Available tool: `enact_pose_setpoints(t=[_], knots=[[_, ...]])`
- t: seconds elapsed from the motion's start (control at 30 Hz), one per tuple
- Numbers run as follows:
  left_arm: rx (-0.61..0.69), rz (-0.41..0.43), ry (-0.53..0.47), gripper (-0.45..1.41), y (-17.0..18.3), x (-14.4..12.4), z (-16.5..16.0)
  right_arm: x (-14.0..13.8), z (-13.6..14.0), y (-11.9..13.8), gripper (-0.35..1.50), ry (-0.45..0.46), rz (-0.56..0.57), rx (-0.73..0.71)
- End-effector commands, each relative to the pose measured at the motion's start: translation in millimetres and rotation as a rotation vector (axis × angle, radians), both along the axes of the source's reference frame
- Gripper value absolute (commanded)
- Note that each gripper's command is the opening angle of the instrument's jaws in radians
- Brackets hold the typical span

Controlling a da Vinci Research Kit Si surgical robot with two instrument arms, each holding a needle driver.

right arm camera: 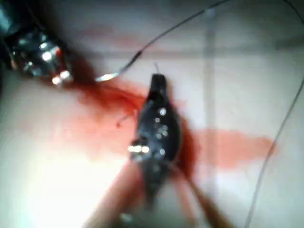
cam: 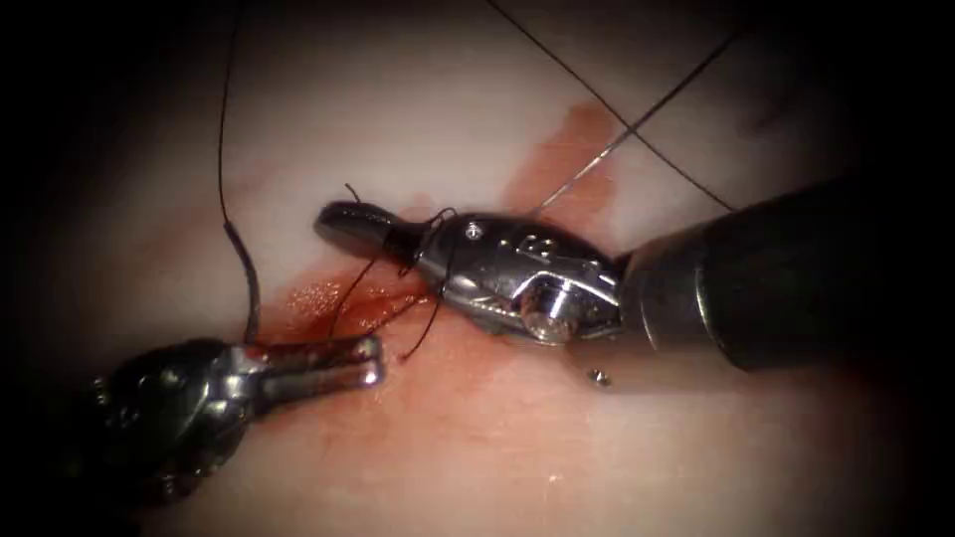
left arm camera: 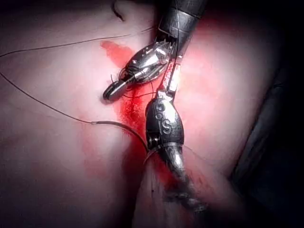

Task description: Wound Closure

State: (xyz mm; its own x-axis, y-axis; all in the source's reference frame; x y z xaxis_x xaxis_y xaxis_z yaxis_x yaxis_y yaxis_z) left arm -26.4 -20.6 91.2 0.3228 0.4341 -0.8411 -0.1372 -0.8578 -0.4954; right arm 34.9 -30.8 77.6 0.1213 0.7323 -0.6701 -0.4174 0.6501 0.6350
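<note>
On the tissue (cam: pixel 468 89), middle: a patch of red fluid (cam: pixel 323 298) lies between the two tools, and a paler red streak runs up and to the right from it.
Right gripper (cam: pixel 336 220): comes in from the right, lies low over the tissue and points left. Its dark jaws are closed together. I cannot tell whether anything is pinched between them.
Thread at the right tool: dark thread (cam: pixel 435 298) is looped around the neck just behind the jaws. Short strands trail down from there into the red fluid.
Left gripper (cam: pixel 376 360): comes in from the lower left and points right, its tip at the lower edge of the red patch. I cannot tell whether it is open or closed, or whether it grips anything.
Needle (cam: pixel 245 273): a dark curve left of the red patch, lying on top of the tissue and not in it. Its lower end reaches the base of the left gripper. Its upper end joins thread that runs up and out of view.
Long thread, upper right: two strands cross above the right tool, over the pale tissue.
Left wrist view: the needle (left arm camera: pixel 121 127) curves across the tissue to the side of the left tool (left arm camera: pixel 165 122). The right gripper (left arm camera: pixel 110 93) lies just beyond it, at the red fluid.
</note>
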Motion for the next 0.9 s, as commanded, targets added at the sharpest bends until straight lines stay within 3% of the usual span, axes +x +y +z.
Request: enact_pose_setpoints(t=[0.03, 0.3, 0.6, 0.9], knots=[[0.009, -0.005, 0.000, -0.45, -0.1, -0.1, 0.4, 0.2, -0.5, -0.3, -0.35, -0.004, -0.004, -0.020], [0.042, -0.019, 0.037, -0.45, 2.6, 2.8, 0.3, -0.7, -2.0, 0.0, -0.35, -0.012, -0.042, -0.072], [0.052, -0.024, 0.087, -0.45, 6.1, 3.7, 1.3, -0.7, -2.4, 0.0, -0.35, 0.000, -0.078, -0.089], [0.050, -0.018, 0.173, -0.45, 14.4, 3.5, 2.5, -0.5, -4.2, -1.5, -0.35, 0.015, -0.085, -0.097]])
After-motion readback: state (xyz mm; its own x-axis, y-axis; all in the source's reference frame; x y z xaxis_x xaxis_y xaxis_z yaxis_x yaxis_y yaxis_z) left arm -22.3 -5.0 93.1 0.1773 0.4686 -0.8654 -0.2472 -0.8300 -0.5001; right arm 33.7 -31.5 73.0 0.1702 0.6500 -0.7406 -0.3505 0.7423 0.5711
